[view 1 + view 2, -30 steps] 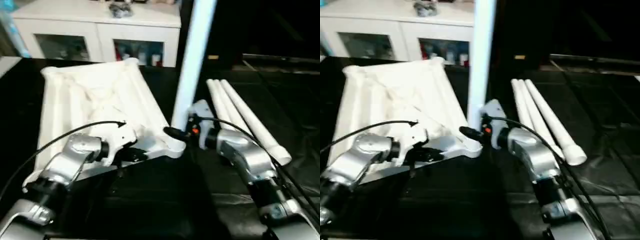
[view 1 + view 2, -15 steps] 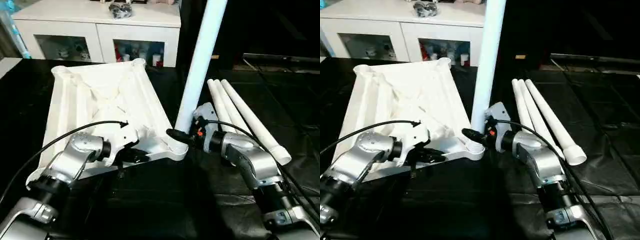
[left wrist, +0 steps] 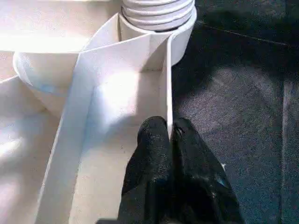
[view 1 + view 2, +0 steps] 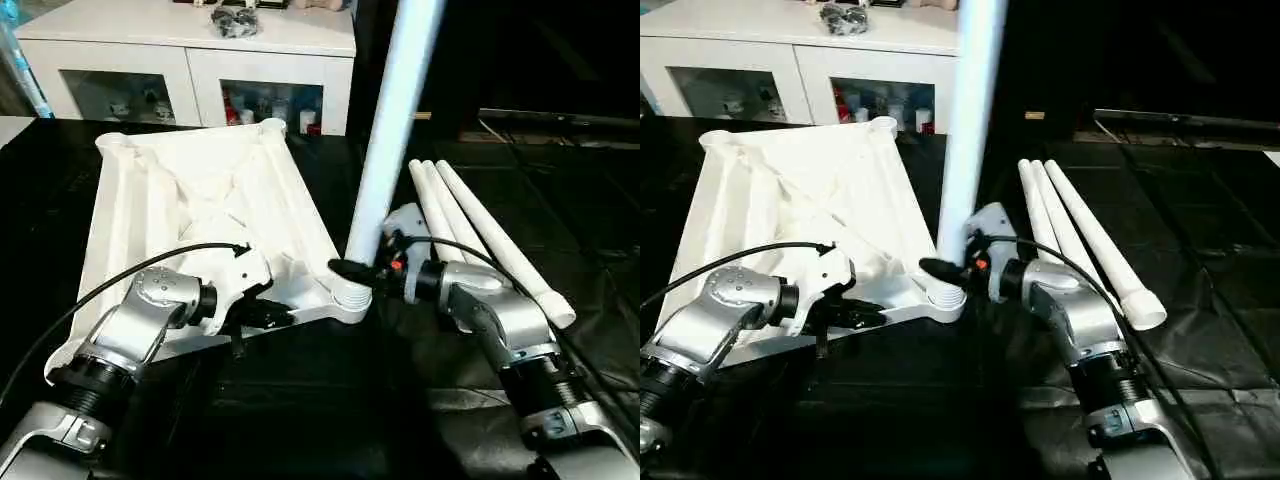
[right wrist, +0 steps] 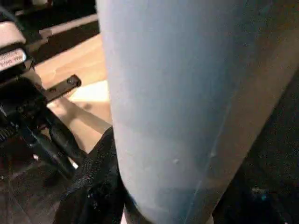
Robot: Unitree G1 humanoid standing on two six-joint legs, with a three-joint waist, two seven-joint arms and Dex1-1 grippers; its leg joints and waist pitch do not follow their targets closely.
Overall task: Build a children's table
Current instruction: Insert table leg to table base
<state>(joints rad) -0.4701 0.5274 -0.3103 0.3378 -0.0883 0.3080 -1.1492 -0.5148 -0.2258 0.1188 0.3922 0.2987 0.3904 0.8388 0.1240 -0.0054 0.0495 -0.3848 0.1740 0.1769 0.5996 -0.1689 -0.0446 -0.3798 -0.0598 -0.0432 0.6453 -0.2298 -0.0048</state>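
My work lies on a black sheet spread flat below me, wrinkled out past my right arm. Beyond the far end of the table top stands a white cabinet with glass-fronted shelves and a dark bundle on its top.

The table top rests ribbed side up, ahead of my left gripper. That gripper is clenched on the thin upright rib at the top's near edge; in the left wrist view my two black fingers pinch the rib between them, just short of the corner socket.

My right gripper grasps the base of one leg, which stands in that near corner socket, leaning slightly and rising out of sight overhead. The two grippers sit close together at this corner.

Beyond my right forearm three spare legs lie side by side on the sheet, touching one another, near my wrist. Farther right the sheet is open.
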